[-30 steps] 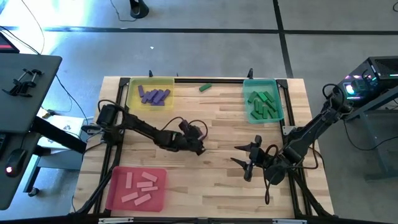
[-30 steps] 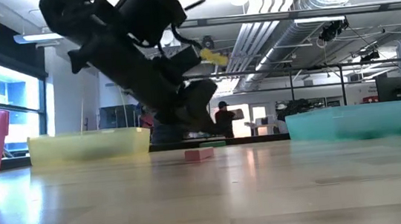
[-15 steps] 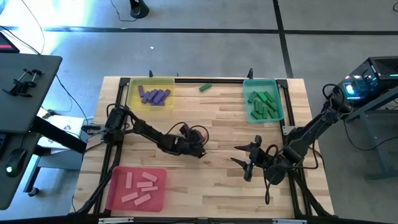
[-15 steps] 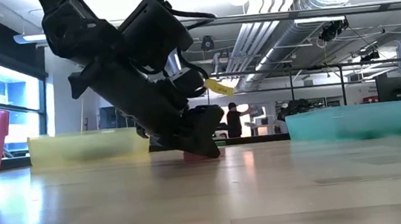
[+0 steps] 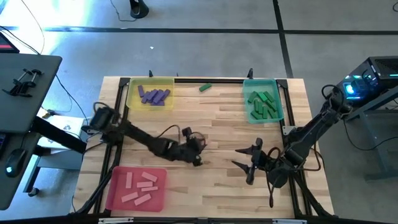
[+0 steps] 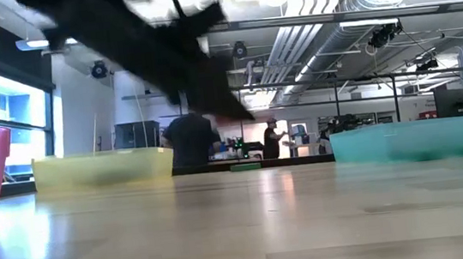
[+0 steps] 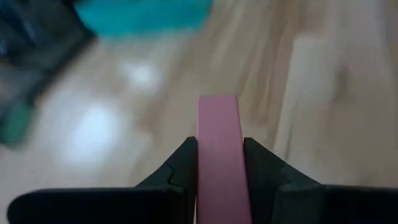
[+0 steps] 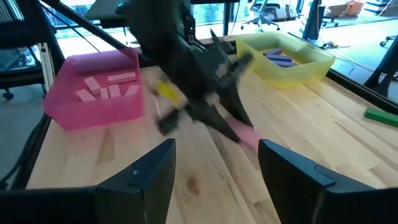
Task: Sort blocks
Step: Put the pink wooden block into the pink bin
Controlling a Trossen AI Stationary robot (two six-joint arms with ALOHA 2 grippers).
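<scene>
Wood-plank table [image 5: 217,118], left gripper [image 7: 219,163] jaws clamped on pink block [image 7: 218,155], right gripper [image 8: 214,163] jaws apart, open-ceiling room

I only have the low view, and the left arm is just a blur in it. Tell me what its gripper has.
Observer: The left gripper is shut on a pink block, which the left wrist view shows pinched by its sides.
Operator: Give me the right gripper.
Observer: The right gripper is open and empty, over the right side of the table.
Operator: Report any loose blocks.
Observer: One green block lies on the table near the far edge, between the yellow tray and the teal tray.
</scene>
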